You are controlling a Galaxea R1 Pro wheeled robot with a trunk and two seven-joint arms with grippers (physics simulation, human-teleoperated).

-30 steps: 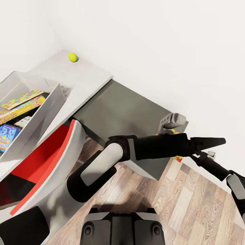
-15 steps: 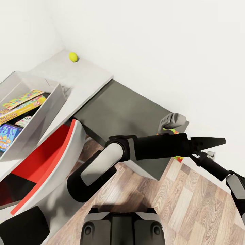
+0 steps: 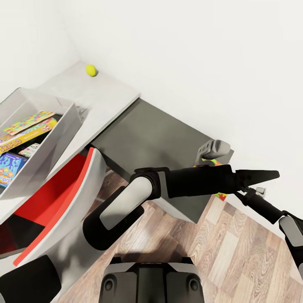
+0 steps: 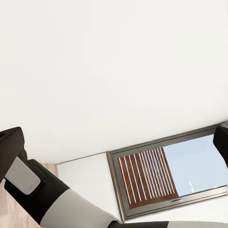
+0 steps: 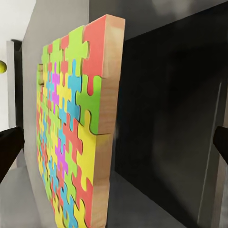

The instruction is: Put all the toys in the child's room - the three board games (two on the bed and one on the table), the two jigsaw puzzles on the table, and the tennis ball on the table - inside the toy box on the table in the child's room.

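**At the desk corner, hardly a thing has moved**

Against the last second, almost nothing differs: both arms hold the same pose, and the picture has only drifted a touch, so the tennis ball [image 3: 91, 70] sits fractionally higher by the wall corner on the light grey table [image 3: 105, 99].

Over on the left, the toy box [image 3: 59, 134] stands open on that table, and it's already loaded: a blue board game [image 3: 8, 168], a yellow-orange board game [image 3: 25, 136], a white-green one [image 3: 29, 150] peeking between them, and a jigsaw puzzle [image 3: 27, 121] on top at the far side.

At the far end of the dark desk section, the right gripper [image 3: 212, 152] hangs at the edge with the second jigsaw puzzle [image 5: 71, 128] in front of it. Up close that puzzle lies flat, bright interlocking pieces on a pale wooden slab. The right fingers [image 5: 9, 147] sit wide apart at either side, not clamping it. Left gripper: I can't tell its state.
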